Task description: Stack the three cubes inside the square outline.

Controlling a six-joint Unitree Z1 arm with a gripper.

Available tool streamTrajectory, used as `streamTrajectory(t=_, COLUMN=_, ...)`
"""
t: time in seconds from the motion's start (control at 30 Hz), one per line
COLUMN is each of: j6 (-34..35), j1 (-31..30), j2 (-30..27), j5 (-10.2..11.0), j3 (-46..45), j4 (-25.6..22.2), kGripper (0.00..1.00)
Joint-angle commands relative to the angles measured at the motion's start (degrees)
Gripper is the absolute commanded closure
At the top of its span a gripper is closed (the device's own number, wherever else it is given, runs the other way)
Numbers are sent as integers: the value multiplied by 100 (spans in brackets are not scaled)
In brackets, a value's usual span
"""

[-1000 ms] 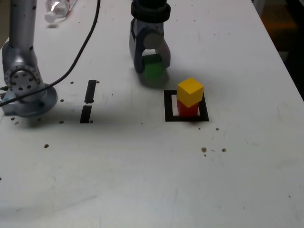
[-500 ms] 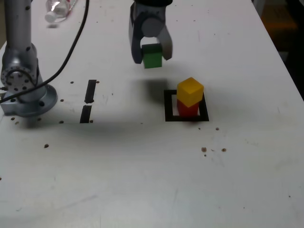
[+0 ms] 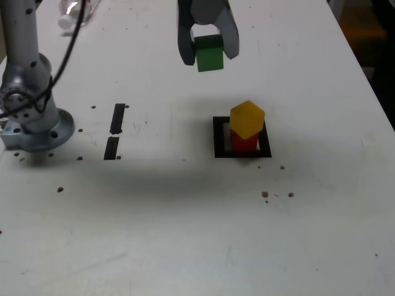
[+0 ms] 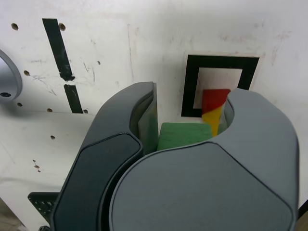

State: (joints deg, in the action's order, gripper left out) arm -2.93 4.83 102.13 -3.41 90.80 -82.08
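Note:
My gripper (image 3: 208,52) is shut on the green cube (image 3: 209,54), holding it well above the table, up and to the exterior view's left of the square outline (image 3: 218,139). Inside that black outline the yellow cube (image 3: 247,118) sits on the red cube (image 3: 244,143), turned a little askew. In the wrist view the green cube (image 4: 185,136) is clamped between the grey fingers (image 4: 144,125), and past them the red and yellow cubes (image 4: 214,108) show inside the square outline (image 4: 190,86).
Two short black strips (image 3: 115,131) lie at the exterior view's left of the outline. The arm's grey base (image 3: 31,120) with its cable stands at the far left. A plastic bottle (image 3: 75,11) lies at the back. Small dark specks dot the white table.
The gripper has lifted the green cube off the table, rising and drifting slightly towards the exterior view's right. The yellow and red stack has not moved.

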Motion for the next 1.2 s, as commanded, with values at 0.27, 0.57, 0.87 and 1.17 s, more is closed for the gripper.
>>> streamTrajectory(t=0.27, j6=250, j1=-439, j2=220, j5=-85, j3=279, j4=53, kGripper=73)
streamTrajectory(t=0.57, j6=355, j1=-686, j2=554, j5=-133, j3=583, j4=52, kGripper=73)
streamTrajectory(t=0.87, j6=364, j1=-757, j2=928, j5=-142, j3=766, j4=81, kGripper=73)
streamTrajectory(t=1.17, j6=364, j1=-779, j2=1162, j5=-141, j3=785, j4=198, kGripper=73)
